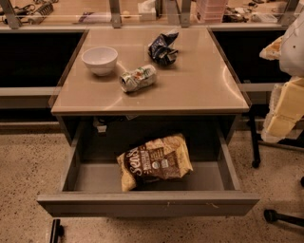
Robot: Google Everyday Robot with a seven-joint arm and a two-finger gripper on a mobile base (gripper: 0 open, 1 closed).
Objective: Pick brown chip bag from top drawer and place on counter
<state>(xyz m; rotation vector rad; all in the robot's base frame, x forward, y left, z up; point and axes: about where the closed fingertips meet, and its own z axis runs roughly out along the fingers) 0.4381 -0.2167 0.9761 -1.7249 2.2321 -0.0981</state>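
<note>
The brown chip bag (154,161) lies on its side on the floor of the open top drawer (147,203), near the middle, with its white lettering facing up. The drawer is pulled out toward me under the tan counter (199,85). My gripper (285,95) shows as pale white and yellowish parts at the right edge of the view, beside the counter's right side and above the drawer's level. It is well apart from the bag and touches nothing that I can see.
On the counter stand a white bowl (99,59), a crushed can (137,78) lying on its side and a small dark blue wrinkled bag (163,47). A cluttered lighter surface (95,12) runs behind. Chair legs and castors (270,216) stand on the speckled floor at the right.
</note>
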